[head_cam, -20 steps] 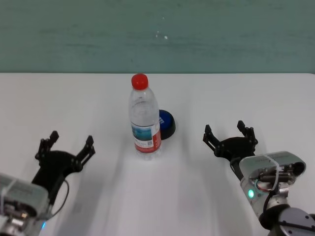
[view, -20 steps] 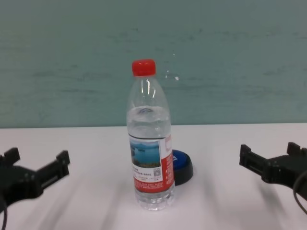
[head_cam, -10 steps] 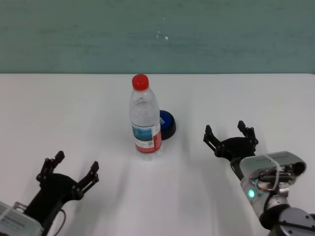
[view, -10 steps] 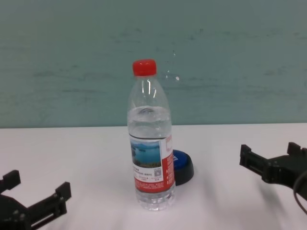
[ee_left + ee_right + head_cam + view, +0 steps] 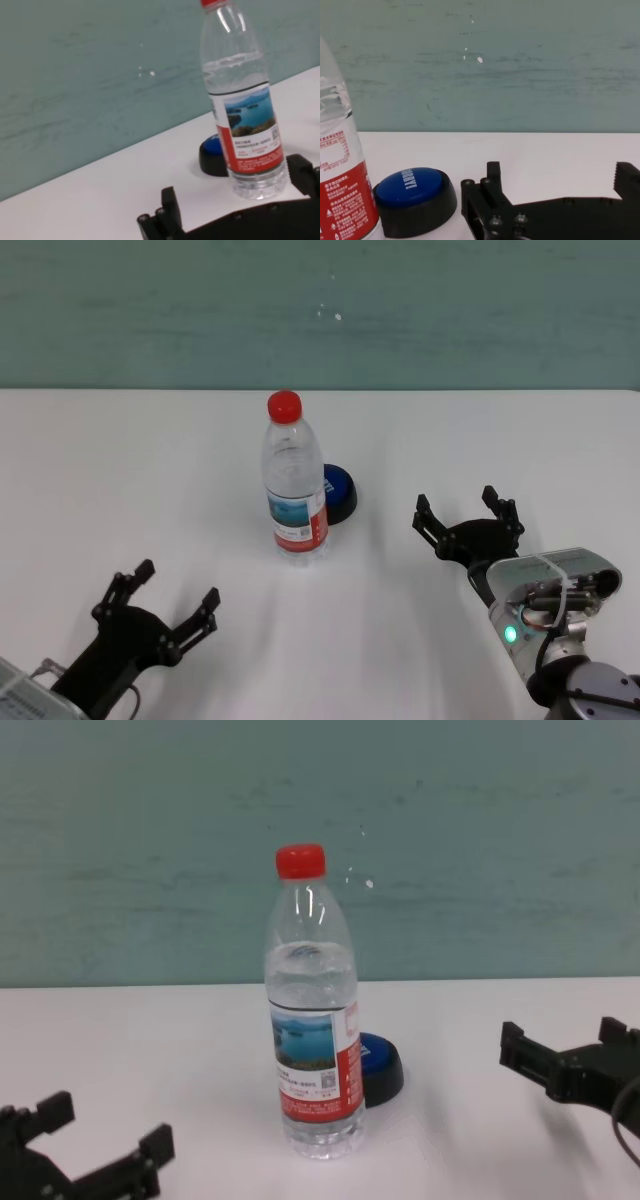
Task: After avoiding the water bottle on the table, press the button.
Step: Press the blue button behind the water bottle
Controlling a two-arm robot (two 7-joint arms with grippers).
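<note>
1. Head view: the left pincer (image 5: 158,606) hangs open and empty near the front left corner of the surface (image 5: 120,460), well apart from the bottle (image 5: 296,480).
2. Bottle upright mid-surface; the button (image 5: 338,493) sits just behind it to the right, unpressed as far as I can judge. All of the task is left.
3. Right pincer (image 5: 468,520) is open, empty, right of the button.
4. Against the earlier frames, the left pincer has drawn back toward the front edge; the right one has not moved.
</note>
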